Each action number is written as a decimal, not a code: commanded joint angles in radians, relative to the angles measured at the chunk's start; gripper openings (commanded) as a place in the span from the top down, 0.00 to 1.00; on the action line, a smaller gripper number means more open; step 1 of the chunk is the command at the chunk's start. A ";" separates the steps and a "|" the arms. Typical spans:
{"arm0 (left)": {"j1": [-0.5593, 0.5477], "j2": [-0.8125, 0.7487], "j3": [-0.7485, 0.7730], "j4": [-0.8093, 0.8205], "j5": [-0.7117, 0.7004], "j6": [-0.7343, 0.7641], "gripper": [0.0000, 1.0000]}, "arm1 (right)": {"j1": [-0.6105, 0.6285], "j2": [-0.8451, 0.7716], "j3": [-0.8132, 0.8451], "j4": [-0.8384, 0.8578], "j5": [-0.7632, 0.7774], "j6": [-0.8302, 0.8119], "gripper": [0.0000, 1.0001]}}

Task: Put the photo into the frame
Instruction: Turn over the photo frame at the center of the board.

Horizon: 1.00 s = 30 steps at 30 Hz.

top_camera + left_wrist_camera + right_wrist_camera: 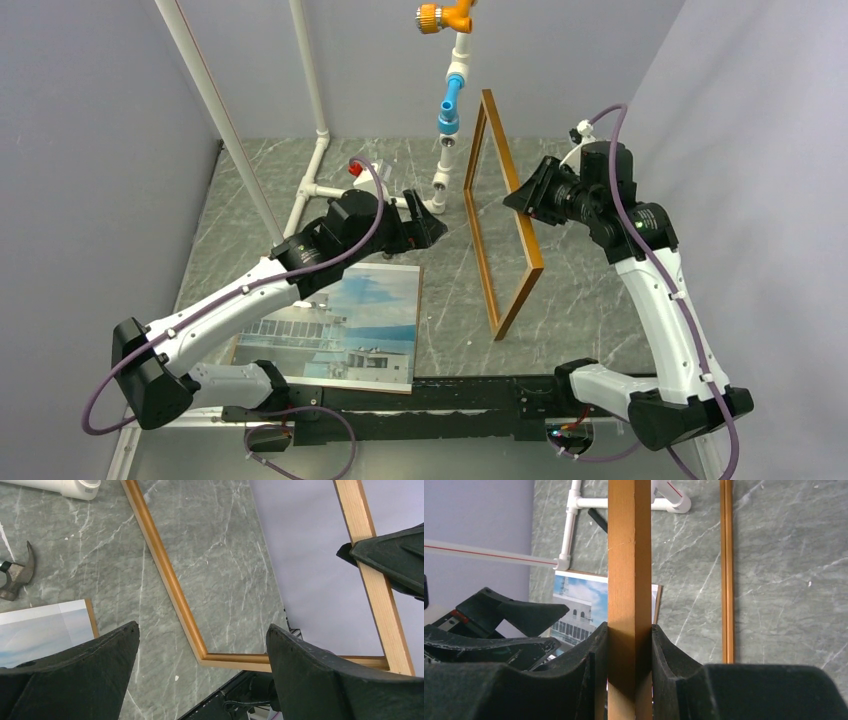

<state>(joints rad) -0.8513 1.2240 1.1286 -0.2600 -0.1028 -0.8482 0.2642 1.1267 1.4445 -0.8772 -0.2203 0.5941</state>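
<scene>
- The left arm reaches from its base at the near left corner forward and to the right, passing low over the photo.
- The left pincer hangs over bare bench, just past the photo's far right corner and near the frame.
- In the left wrist view the left pincer is spread wide, with nothing between its fingers and nothing touching them.
- The right arm rises from its base at the near right, bends at the elbow and points its wrist left toward the frame.
- The right pincer is clamped narrowly on the frame's upper long rail.
- In the right wrist view the right pincer has both pads pressed flat against opposite faces of the frame.
- The frame stands on edge, with its plane about upright.
- Its lower long rail appears to lie on the bench, and its upper long rail is held in the air.
- Its long axis runs from the far side of the bench toward the arm bases.
- In the left wrist view the frame shows its near short rail rising from the lower corner.
- The photo lies flat on the bench to the left of the frame and apart from it, printed side up.
- Its sky is toward the far side and the white building toward the arm bases.
- The left arm covers part of the photo, so I cannot tell its long axis.
- A thin brown edge shows along the right side of the photo and also at its right side in the right wrist view.
- A hammer lies on the bench beyond the photo, near a white pipe stand.
</scene>
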 commanded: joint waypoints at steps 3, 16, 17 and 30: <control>0.002 -0.011 0.057 -0.011 -0.007 0.037 0.01 | -0.078 -0.015 -0.007 0.121 -0.078 -0.006 1.00; 0.002 -0.033 0.049 -0.022 -0.024 0.050 0.01 | -0.333 -0.028 -0.187 0.072 -0.101 -0.147 1.00; 0.003 -0.037 0.047 -0.023 -0.028 0.050 0.01 | -0.347 -0.030 -0.201 0.065 -0.092 -0.159 1.00; 0.006 0.102 0.039 -0.079 -0.014 0.044 0.04 | -0.453 -0.005 -0.310 0.064 0.005 -0.227 1.00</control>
<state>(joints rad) -0.8497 1.2465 1.1446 -0.3126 -0.1261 -0.8223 -0.1791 1.1149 1.1259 -0.7597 -0.3099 0.4252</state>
